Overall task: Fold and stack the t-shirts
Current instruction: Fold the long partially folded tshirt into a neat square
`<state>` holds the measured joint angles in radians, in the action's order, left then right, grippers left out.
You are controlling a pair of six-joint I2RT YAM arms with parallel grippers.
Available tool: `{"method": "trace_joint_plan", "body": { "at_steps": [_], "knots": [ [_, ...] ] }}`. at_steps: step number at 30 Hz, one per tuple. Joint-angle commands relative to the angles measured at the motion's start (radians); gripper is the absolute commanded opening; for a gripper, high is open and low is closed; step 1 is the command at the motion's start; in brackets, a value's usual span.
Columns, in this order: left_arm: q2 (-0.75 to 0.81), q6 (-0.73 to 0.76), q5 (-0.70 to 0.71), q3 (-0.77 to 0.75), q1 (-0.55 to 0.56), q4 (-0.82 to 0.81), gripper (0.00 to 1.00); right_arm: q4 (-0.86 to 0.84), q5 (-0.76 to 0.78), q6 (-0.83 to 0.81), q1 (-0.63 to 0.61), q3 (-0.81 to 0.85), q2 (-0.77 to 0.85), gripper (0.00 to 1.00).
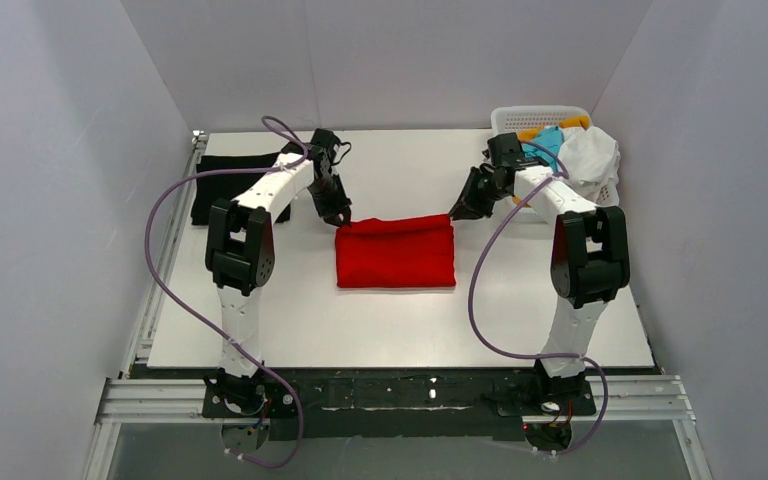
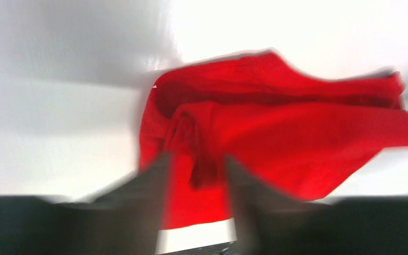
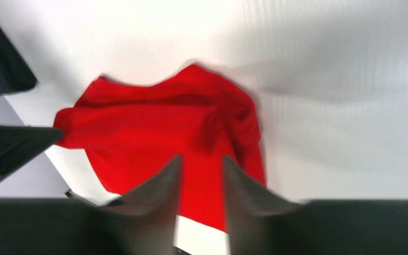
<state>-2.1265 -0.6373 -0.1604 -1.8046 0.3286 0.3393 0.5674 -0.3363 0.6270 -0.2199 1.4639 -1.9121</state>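
Looked to me like you were at the tail end of the fold on the bright red cloth t-shirt (image 1: 395, 252). It lay as a fairly tidy rectangle mid white tabletop (image 1: 400, 330), with your left fingers (image 2: 149, 212) at its far left corner and your right fingers (image 3: 154, 212) at its far right corner. Both pairs were parted only narrowly, with red cloth showing in the gap. Both looked clamped on it, though the wrist views were pretty blurry.

My guess for the next move: let go and lift both clear, then get the red one over onto the black folded shirt (image 1: 230, 185) at the far left of the tabletop. That'd need a grip through all the layers, or the fold would flop open. Heads up, the left corner was bunched into a ridge right between your fingers, so it could snag.

The cyan shirt (image 1: 550, 140), white shirt (image 1: 590, 155) and orange shirt (image 1: 575, 123) sat in the white plastic lattice basket (image 1: 540, 113), just beside your right arm. Only your own left arm stood between red and black.
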Motion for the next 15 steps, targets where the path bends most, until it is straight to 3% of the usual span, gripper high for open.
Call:
{"method": "trace_joint_plan", "body": {
  "at_steps": [1,2,5,9,15],
  "knots": [
    [0.007,0.03,0.07,-0.068,-0.022,0.143,0.9,0.087,0.088,-0.049,0.02,0.156,-0.019,0.59],
    [0.018,0.035,0.087,-0.08,-0.024,0.154,0.97,0.106,0.099,-0.054,0.02,0.183,-0.018,0.67],
    [0.066,0.04,0.144,-0.11,-0.024,0.199,0.98,0.135,0.118,-0.064,0.019,0.215,0.014,0.78],
    [0.162,0.059,0.07,0.004,-0.025,0.161,0.98,0.084,0.059,-0.067,0.018,0.111,0.109,0.82],
    [0.201,0.144,-0.126,0.203,-0.021,0.078,0.98,-0.091,0.062,-0.039,0.019,-0.21,0.359,0.85]
  ]
}}
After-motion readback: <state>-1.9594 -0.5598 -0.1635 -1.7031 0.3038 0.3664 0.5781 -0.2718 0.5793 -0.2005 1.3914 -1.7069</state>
